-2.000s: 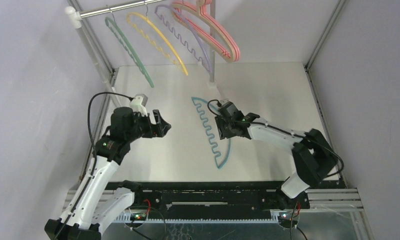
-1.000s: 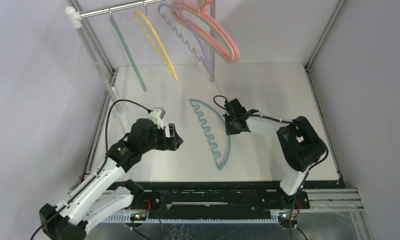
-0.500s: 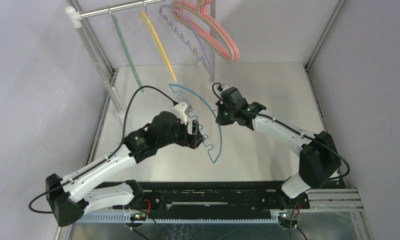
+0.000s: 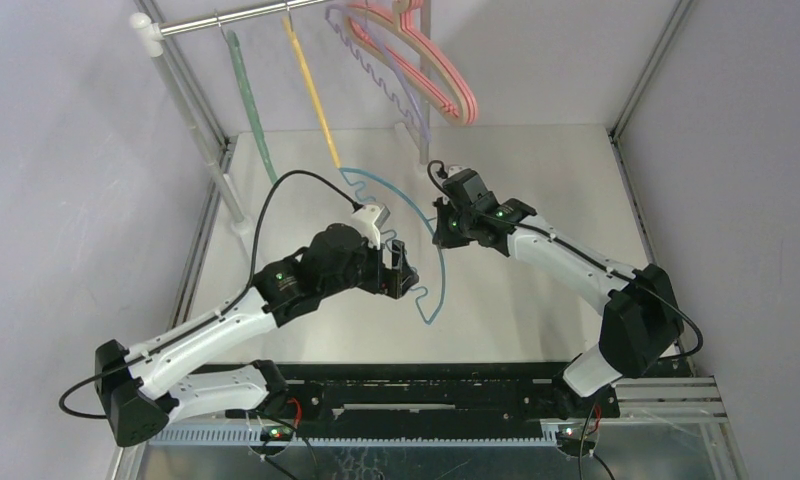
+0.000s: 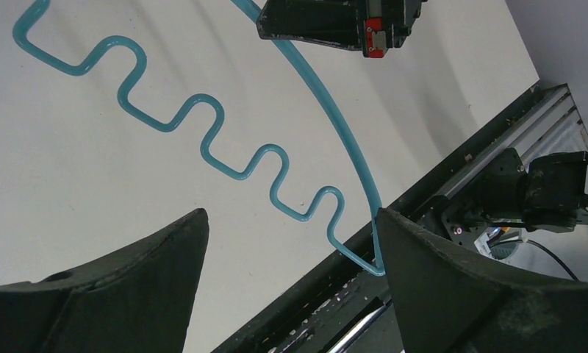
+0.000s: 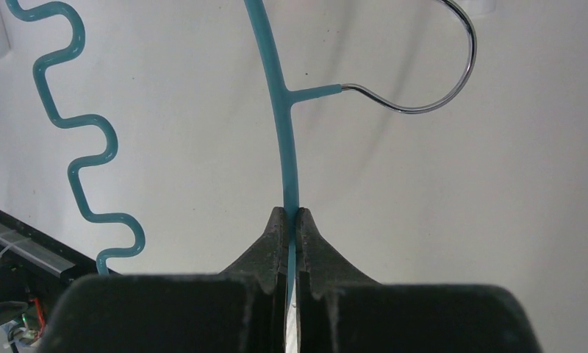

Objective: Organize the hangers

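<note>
My right gripper (image 6: 291, 214) is shut on the curved top bar of a teal hanger (image 6: 278, 95), just below its metal hook (image 6: 442, 99). In the top view that teal hanger (image 4: 428, 215) hangs lifted over the middle of the table, held by the right gripper (image 4: 442, 236). My left gripper (image 4: 402, 272) is open beside the hanger's wavy bar (image 5: 203, 125). In the left wrist view the bar's last bends show between the wide-apart fingers of the left gripper (image 5: 291, 218), close to the right finger. Green (image 4: 248, 100), yellow (image 4: 312, 92), lavender (image 4: 378, 68) and pink-and-tan (image 4: 438, 75) hangers hang on the rail.
The silver rail (image 4: 226, 18) runs across the back left on a white post (image 4: 191, 110). A second upright (image 4: 423, 125) stands behind the teal hanger. The black front frame (image 4: 436, 385) lies along the table's near edge, and frame struts (image 4: 641, 85) line the sides.
The left arm has swung right to the teal hanger's wavy bar. The right gripper has carried the hanger up and to the left. The green and yellow hangers have turned edge-on.
</note>
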`<action>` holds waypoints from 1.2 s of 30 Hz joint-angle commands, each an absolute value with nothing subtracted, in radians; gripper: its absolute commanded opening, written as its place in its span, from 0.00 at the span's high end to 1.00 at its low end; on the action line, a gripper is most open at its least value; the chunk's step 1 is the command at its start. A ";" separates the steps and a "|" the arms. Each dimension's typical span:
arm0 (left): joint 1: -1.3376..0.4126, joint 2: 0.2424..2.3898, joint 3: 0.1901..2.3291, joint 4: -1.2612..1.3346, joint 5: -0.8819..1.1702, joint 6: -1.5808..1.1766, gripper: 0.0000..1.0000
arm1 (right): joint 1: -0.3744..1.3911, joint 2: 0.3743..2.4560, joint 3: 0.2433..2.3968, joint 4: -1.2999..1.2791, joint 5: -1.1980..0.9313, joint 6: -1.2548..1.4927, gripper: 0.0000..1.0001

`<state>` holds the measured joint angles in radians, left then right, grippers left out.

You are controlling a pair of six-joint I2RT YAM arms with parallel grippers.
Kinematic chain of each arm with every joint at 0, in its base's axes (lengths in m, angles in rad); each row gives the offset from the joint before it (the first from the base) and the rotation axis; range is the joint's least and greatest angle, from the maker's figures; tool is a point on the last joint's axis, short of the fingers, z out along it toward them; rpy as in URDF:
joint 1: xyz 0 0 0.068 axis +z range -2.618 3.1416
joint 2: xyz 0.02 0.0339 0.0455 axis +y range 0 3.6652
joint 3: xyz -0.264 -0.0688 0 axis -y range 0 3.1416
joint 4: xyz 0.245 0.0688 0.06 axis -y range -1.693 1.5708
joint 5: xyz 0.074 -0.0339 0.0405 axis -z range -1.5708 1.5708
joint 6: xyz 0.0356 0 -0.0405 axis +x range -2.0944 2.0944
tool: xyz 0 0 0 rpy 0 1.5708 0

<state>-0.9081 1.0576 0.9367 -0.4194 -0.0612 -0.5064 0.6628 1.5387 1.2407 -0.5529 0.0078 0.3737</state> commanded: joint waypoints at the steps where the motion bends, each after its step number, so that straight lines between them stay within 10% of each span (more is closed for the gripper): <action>1: -0.924 1.051 0.920 -0.367 -0.075 -0.535 0.11 | 0.669 1.470 1.302 -0.533 -0.009 0.407 1.00; 19: -0.925 1.139 0.971 -0.276 -0.079 -0.514 0.13 | 0.728 1.339 1.330 -0.589 -0.115 0.428 1.00; 36: -0.925 1.183 1.026 -0.275 -0.016 -0.476 0.75 | 0.774 1.337 1.303 -0.598 -0.102 0.401 1.00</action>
<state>-0.9295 1.1889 0.9916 -0.3161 -0.0143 -0.5148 0.7605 1.3735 1.2831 -0.6289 -0.0540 0.4137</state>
